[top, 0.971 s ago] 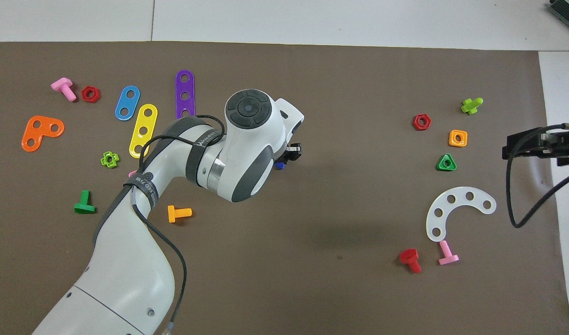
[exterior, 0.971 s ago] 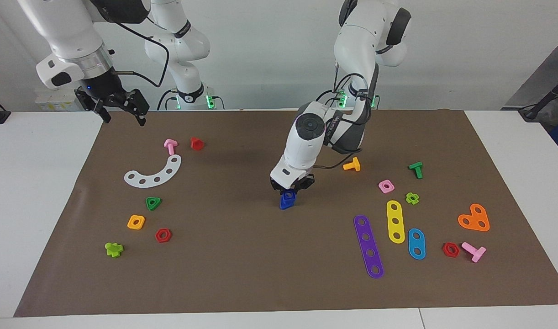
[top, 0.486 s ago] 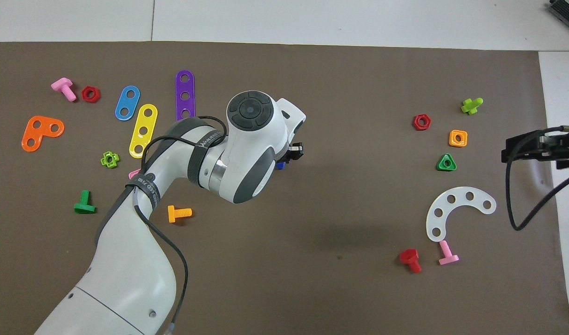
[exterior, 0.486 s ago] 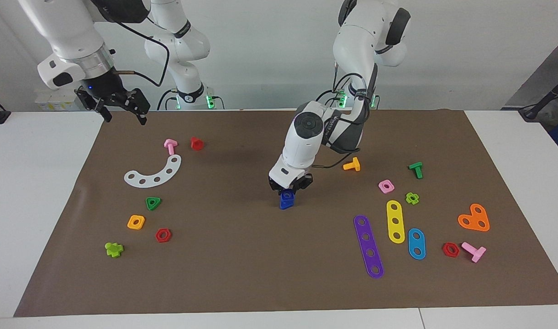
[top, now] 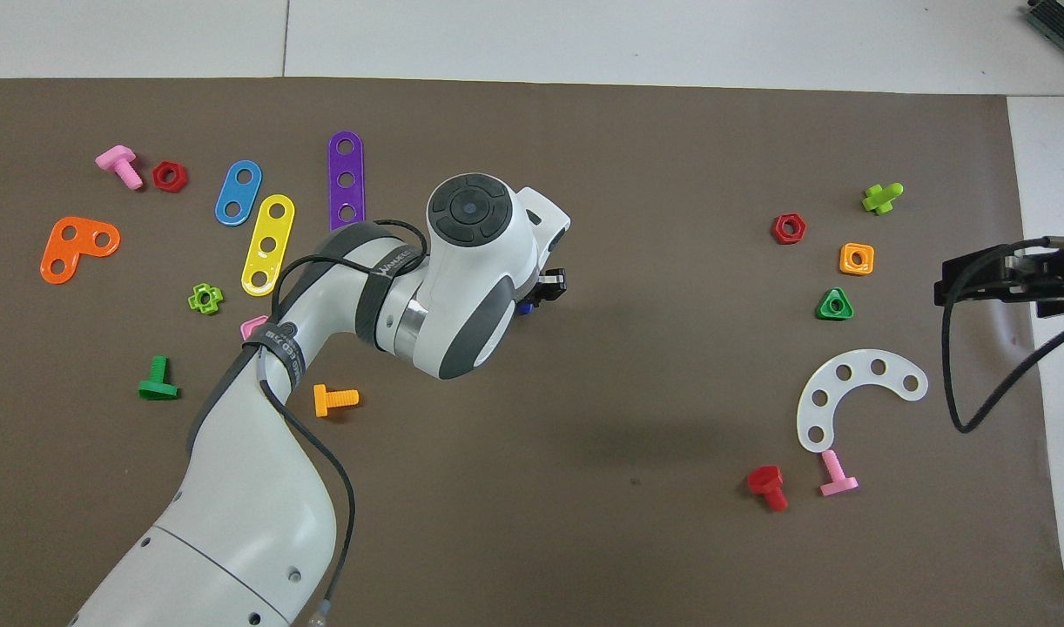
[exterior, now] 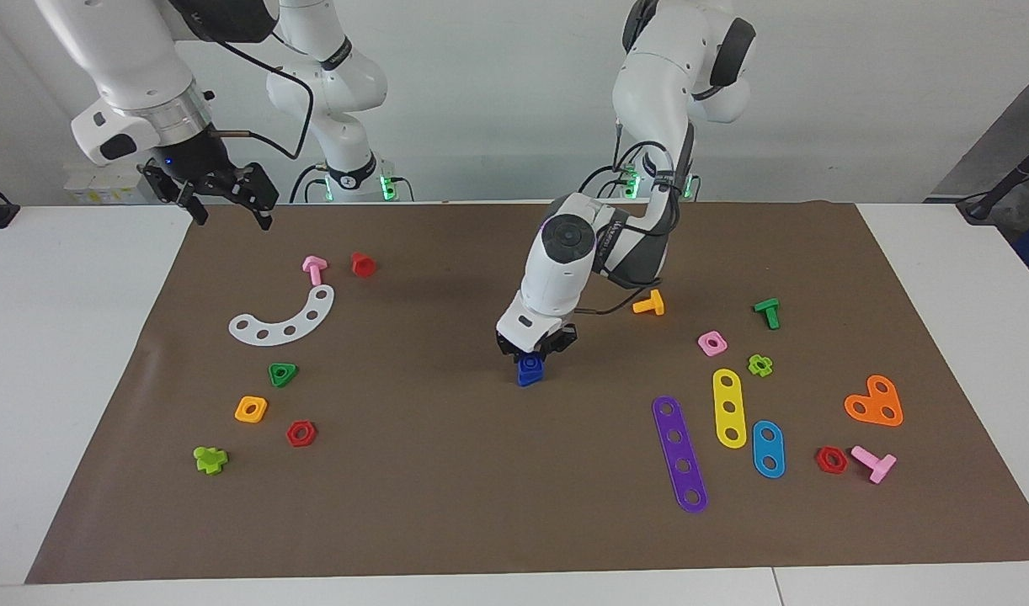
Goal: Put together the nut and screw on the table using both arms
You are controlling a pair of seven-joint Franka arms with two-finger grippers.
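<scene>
The left gripper (exterior: 534, 351), near the centre of the facing view, points down at the mat and grasps the nut (exterior: 529, 364), a small dark-blue plastic square with a round hole. Right under it sits more dark blue, probably the screw (exterior: 527, 377) resting on the table (exterior: 447, 505); I cannot tell whether the two are seated together. This looks like the mating step, so the next move likely calls for a straight press or turn. The right gripper (exterior: 228, 202) waits at the upper left of that view, fingers spread and holding nothing. The mat looks matte brown.
</scene>
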